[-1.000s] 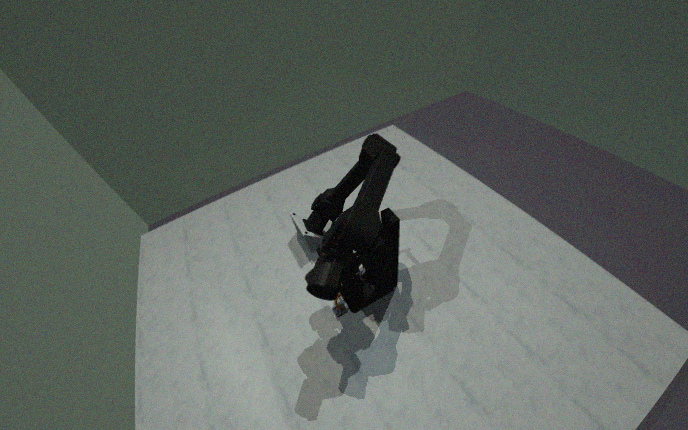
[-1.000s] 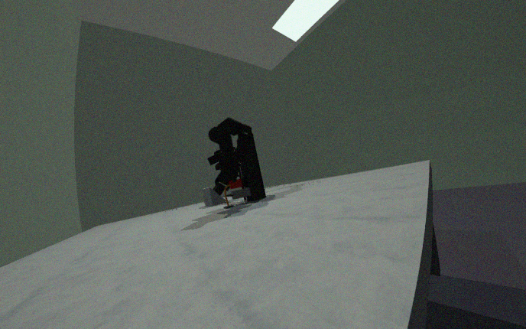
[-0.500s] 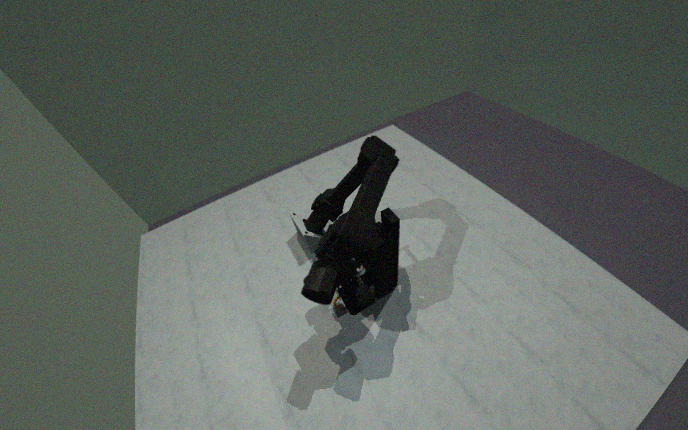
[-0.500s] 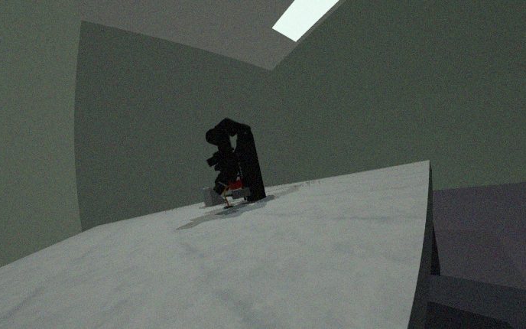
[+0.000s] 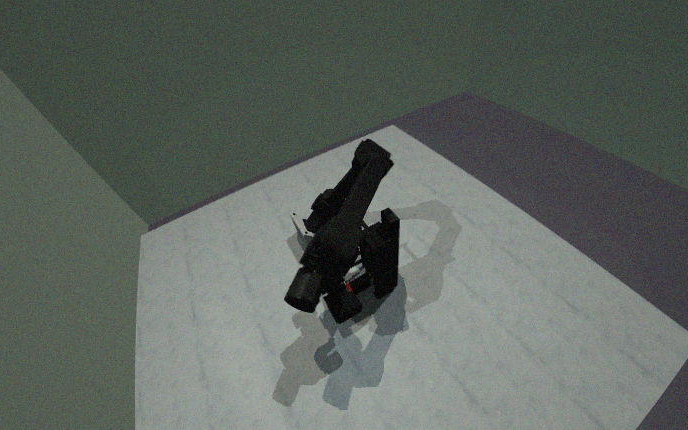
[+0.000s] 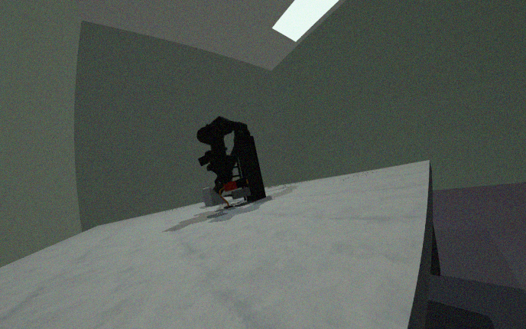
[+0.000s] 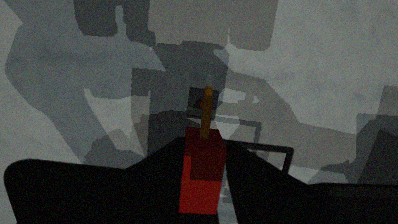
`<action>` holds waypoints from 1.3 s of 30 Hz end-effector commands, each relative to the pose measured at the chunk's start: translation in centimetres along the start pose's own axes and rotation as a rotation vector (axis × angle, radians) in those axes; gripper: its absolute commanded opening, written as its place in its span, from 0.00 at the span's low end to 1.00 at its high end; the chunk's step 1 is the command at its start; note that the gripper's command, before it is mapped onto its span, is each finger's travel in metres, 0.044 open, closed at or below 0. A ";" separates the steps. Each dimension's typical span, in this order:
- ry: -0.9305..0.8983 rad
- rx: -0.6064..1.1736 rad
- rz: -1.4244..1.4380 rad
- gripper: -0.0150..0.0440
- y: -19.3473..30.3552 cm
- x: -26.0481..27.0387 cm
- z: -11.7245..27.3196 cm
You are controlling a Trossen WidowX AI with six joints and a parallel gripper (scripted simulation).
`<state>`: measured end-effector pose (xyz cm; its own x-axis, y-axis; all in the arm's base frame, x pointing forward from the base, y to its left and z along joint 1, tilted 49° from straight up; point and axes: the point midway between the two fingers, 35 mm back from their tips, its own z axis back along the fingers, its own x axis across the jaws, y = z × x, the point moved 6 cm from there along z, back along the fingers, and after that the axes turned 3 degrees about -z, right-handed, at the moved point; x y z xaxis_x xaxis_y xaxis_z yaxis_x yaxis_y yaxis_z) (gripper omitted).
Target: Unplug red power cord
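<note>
The red plug point(image 5: 349, 286) point(image 6: 230, 186) point(image 7: 199, 197) lies between the two black fingers of my gripper point(image 7: 205, 146), which is shut on it in the wrist view. The orange-looking cord point(image 6: 223, 199) point(image 7: 206, 117) leaves the plug's end and bends down toward the table in the exterior view. In the top view the arm hides most of the plug and my fingertips. A grey bar sits just below the plug in the exterior view; it may be the power strip. The frames do not show clearly whether the plug is still seated in it.
A thin black frame point(image 7: 291, 160) stands right of the fingers in the wrist view. A grey block point(image 6: 207, 197) stands left of the plug in the exterior view. The arm's upright black base stands close behind the plug. Shadows cover much of the pale table point(image 5: 496, 320) around the hand.
</note>
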<state>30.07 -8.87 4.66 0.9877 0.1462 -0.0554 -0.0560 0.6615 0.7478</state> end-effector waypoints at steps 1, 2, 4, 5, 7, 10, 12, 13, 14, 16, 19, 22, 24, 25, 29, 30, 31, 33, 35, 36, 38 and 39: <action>-0.019 -0.003 -0.024 0.25 -1.7 -0.2 0.8; -0.019 -0.003 -0.025 0.25 -1.8 -0.2 0.8; -0.019 -0.002 -0.025 0.34 -1.6 -0.3 0.6; -0.020 0.000 -0.026 0.39 -1.3 -0.4 0.3; -0.020 0.000 -0.026 0.48 -1.1 -0.5 0.2; -0.020 0.000 -0.026 0.61 -1.1 -0.5 0.2; -0.020 0.000 -0.026 0.70 -1.1 -0.5 0.2; -0.020 0.000 -0.026 0.74 -1.1 -0.5 0.2; -0.020 0.000 -0.026 0.79 -1.1 -0.5 0.2; -0.020 0.000 -0.027 0.88 -1.8 -0.4 0.4; -0.020 -0.002 -0.027 1.00 -4.0 -0.3 0.9; -0.020 -0.003 -0.026 1.00 -6.9 -0.4 1.4; -0.020 -0.003 -0.026 1.00 -7.1 -0.4 1.5; -0.020 -0.003 -0.026 1.00 -7.1 -0.4 1.5; -0.020 -0.003 -0.026 1.00 -7.1 -0.4 1.5; -0.020 -0.003 -0.026 1.00 -7.1 -0.4 1.5; -0.020 -0.003 -0.026 1.00 -7.1 -0.4 1.5; -0.020 -0.003 -0.026 1.00 -7.1 -0.4 1.5; -0.020 -0.003 -0.026 1.00 -7.1 -0.4 1.5; -0.020 -0.003 -0.026 1.00 -7.1 -0.4 1.5; -0.020 -0.003 -0.026 1.00 -7.1 -0.4 1.5; -0.020 -0.003 -0.026 1.00 -7.1 -0.4 1.5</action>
<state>30.22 -14.61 0.26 0.9919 0.1085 -0.0662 -0.0227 0.6639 0.7475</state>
